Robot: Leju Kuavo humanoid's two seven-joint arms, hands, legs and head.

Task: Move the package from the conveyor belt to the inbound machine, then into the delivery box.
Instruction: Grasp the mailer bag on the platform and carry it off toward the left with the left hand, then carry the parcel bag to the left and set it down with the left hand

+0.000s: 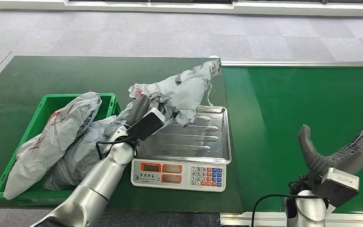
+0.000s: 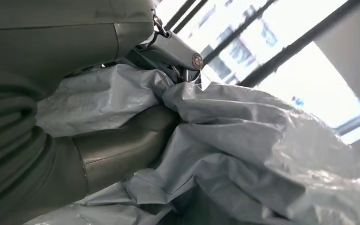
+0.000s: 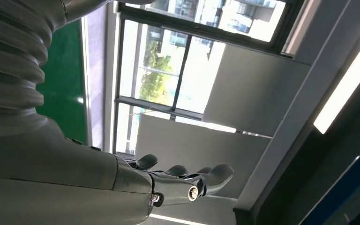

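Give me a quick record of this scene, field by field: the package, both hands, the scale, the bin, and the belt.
package: grey plastic mailer, lifted above the scale tray, one end hanging toward it
left hand: grips the package's lower end
right hand: open, holding nothing, over the conveyor belt
scale: steel tray, nothing lying flat on it
green bin: holds other grey bags
conveyor belt: green

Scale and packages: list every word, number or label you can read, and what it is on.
None can be read for certain.
Scale: a line of print above the displays, too small to read.
Scale keypad: key markings too small.
Scale displays: no digits legible.
Grey package held by the left hand: red marks, unreadable.
Package in the green box: red marks, unreadable.
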